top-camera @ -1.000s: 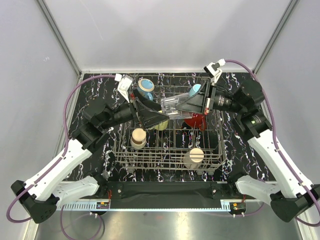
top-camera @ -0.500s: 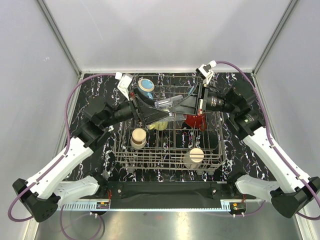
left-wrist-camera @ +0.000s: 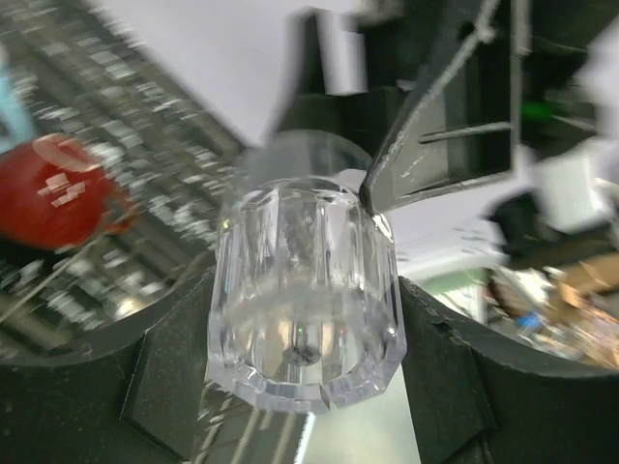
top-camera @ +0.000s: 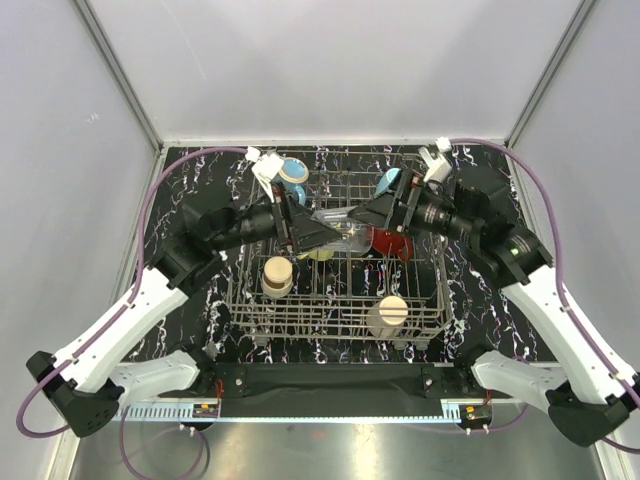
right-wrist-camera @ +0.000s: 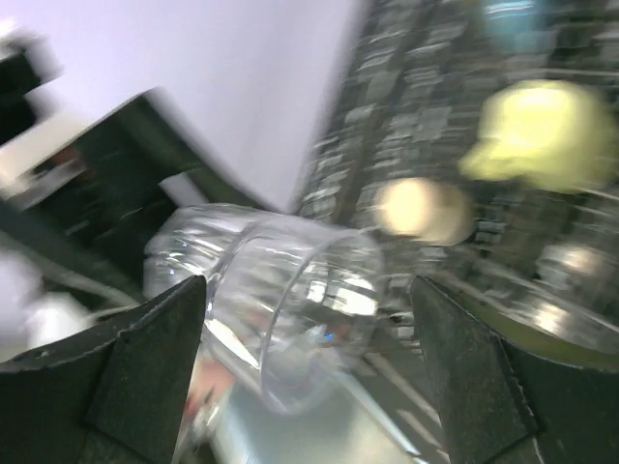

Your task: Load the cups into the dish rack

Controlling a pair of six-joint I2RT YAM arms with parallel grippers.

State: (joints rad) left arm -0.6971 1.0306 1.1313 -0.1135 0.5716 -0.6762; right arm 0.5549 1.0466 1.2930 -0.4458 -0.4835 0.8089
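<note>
Bright even overhead light; wrist views motion-blurred, glints on the clear glass (left-wrist-camera: pixel 305 290).

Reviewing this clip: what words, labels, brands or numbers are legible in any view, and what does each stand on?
No text can be read in any view.
White marks on the red mug, left wrist view: blurred, unreadable.
Ticked strip along the near edge, top view: marks too small to read.
Clear glass: no print visible.
</note>
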